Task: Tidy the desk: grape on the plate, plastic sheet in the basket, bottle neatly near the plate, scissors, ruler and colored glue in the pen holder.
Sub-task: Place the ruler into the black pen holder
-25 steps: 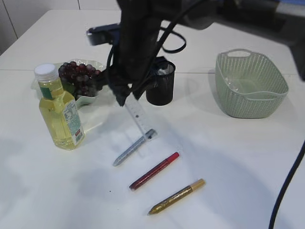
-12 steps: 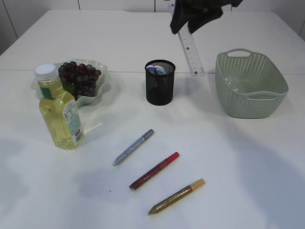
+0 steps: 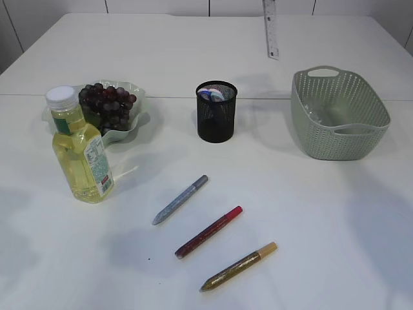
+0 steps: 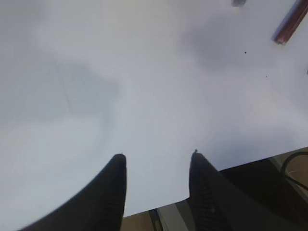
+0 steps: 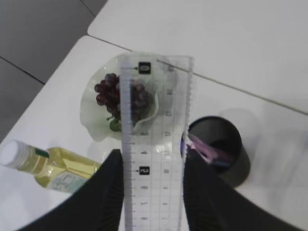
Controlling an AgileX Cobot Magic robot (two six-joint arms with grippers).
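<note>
Ext slanted down; wrists overhead, high.

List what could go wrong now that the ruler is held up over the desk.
1. The ruler is long and held by one end in the right gripper; it may swing or slip while being lowered.
2. The pen holder is narrow and already contains items, so the ruler could catch its rim or tip it.
3. The grapes on the plate lie close to that path.

The pen holder (image 3: 217, 111) stands mid-surface with open lanes either side, plate (image 3: 132, 126) and basket (image 3: 339, 116) well apart. Toward the near edge, three glue sticks (image 3: 210, 231) lie spaced; the bottle (image 3: 79, 147) blocks the left.
</note>
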